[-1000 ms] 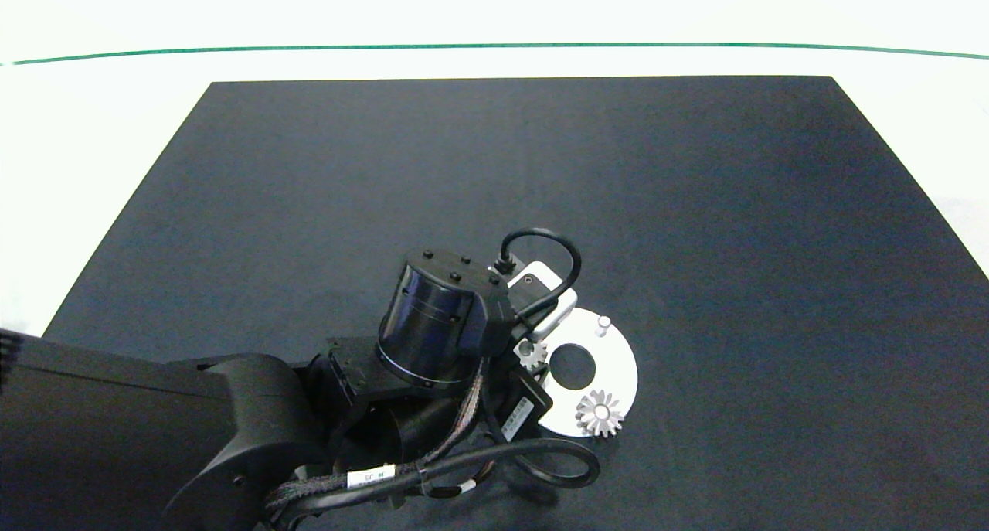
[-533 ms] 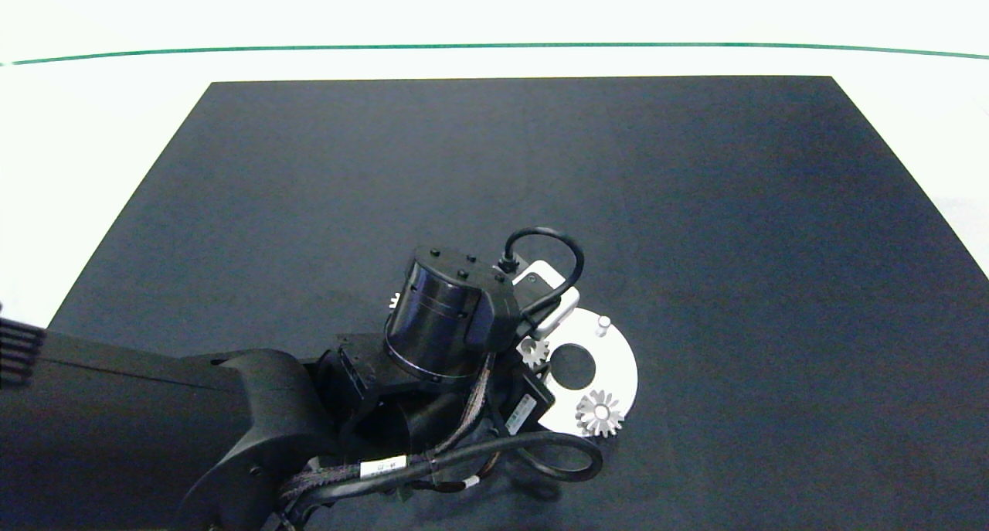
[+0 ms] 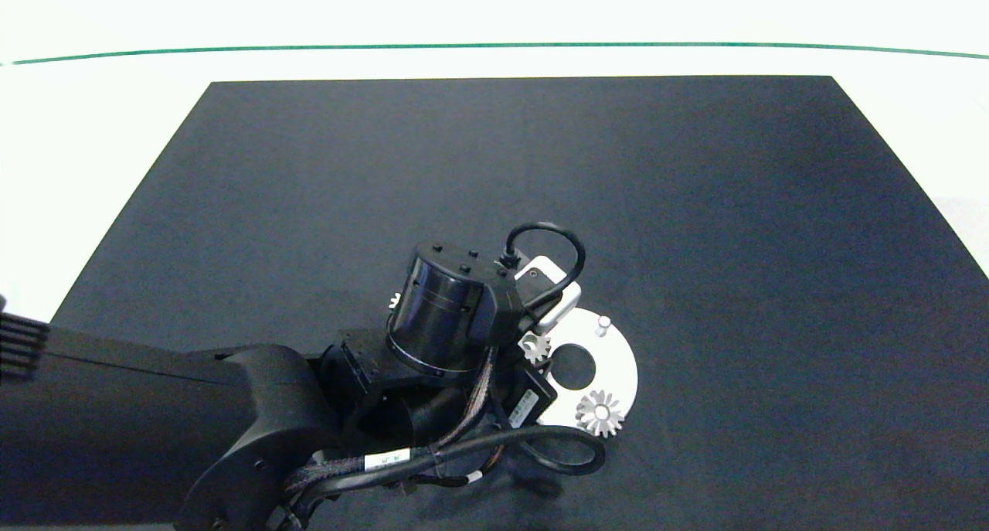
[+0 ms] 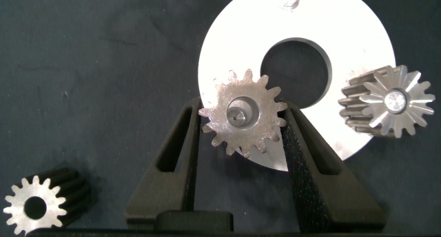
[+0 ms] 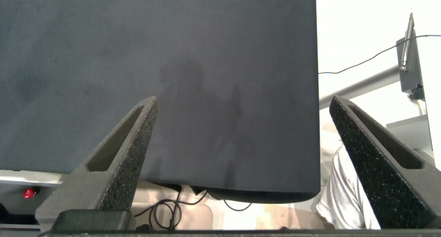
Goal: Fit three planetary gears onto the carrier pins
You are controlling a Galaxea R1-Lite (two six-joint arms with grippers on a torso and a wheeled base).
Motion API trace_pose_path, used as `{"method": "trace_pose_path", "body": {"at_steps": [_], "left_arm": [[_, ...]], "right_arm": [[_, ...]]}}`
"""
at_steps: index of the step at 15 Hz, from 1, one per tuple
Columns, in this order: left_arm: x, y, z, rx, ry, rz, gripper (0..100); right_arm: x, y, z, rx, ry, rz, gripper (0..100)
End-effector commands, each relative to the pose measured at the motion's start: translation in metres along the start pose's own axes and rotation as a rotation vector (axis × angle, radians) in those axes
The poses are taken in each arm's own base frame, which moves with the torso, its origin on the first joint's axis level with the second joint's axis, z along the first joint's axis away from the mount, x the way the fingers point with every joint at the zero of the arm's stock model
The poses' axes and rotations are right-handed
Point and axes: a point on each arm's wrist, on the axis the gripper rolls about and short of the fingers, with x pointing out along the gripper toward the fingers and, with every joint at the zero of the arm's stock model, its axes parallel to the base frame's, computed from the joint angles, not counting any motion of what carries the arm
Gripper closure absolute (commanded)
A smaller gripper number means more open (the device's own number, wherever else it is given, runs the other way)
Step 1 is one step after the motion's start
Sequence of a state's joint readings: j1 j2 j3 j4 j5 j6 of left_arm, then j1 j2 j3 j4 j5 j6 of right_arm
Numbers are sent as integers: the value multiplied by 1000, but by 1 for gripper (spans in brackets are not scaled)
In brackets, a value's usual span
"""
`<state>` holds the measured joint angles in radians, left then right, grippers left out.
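In the left wrist view, a loose gear (image 4: 34, 206) lies on the dark table (image 3: 695, 206), nearest the left gripper (image 4: 242, 130). Its jaws are closed on the second gear (image 4: 242, 118) that sits between them, apparently on its pin. Beyond, on the white disc (image 4: 358, 30), the third gear (image 4: 386, 102) is seated, and one pin (image 3: 603, 325) stands bare. So one looks done, one is being placed, one left. The right gripper (image 5: 241, 161) hangs wide open, off the table's edge.

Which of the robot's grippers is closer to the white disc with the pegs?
Left. The left gripper is right over the white disc, around a gear; the right gripper hangs elsewhere, off the mat's edge.
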<state>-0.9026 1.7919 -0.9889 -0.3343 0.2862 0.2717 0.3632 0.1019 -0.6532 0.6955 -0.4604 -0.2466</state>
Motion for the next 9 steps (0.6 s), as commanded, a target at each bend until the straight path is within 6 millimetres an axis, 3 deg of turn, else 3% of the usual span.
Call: {"method": "trace_pose_path", "body": {"at_steps": [1, 9], "left_arm": [[0, 0, 0, 0, -1, 3, 93], [1, 1, -4, 3, 12, 4, 93]], "right_arm": [[0, 0, 0, -3, 3, 0, 0], [0, -1, 0, -3, 0, 2, 0]]}}
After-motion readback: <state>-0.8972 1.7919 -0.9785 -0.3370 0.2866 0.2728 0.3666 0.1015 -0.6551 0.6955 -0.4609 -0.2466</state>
